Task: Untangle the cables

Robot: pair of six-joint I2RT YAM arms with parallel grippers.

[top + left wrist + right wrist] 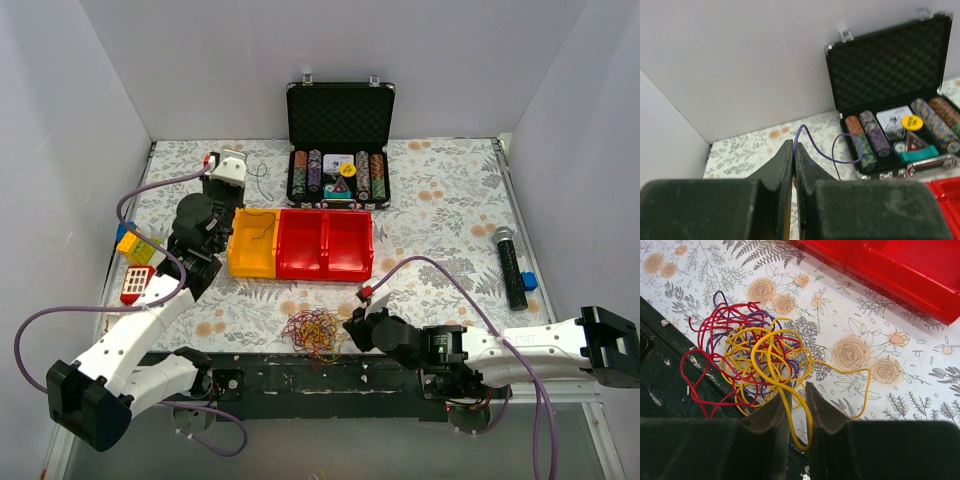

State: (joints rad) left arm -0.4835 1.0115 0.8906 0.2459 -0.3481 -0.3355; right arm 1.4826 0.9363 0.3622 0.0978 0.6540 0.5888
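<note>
Closest to you, the cables (755, 360) lie as one knot at the table's near edge, partly over the black front rail (660, 390). Red, yellow and purple loops are wound through each other. Your right gripper (796, 386) sits low at the knot's right side with its jaws slightly apart. A yellow loop (790, 407) runs through the gap, not yet squeezed. That placement looks chosen so that closing catches one strand rather than the whole clump.

Beyond the knot stand a yellow bin (250, 258), holding one dark wire, and the red bins (300, 270) beside it. They probably serve as drop-off spots for freed cables.

Farther back on the left, your left gripper (794, 142) is clenched to a thin slit. A purple strand (803, 128) rises from its tips and curves towards the poker chip case (890, 60), so it looks pinched there. Holding it well apart from the knot would keep it from re-tangling.

The table wears a floral cloth (855, 350), flat and busy in pattern, so fine wires are hard to pick out against it. White walls (200, 60) close in the back and both sides. A black microphone (510, 265) lies far right and toy blocks (135, 248) far left.
</note>
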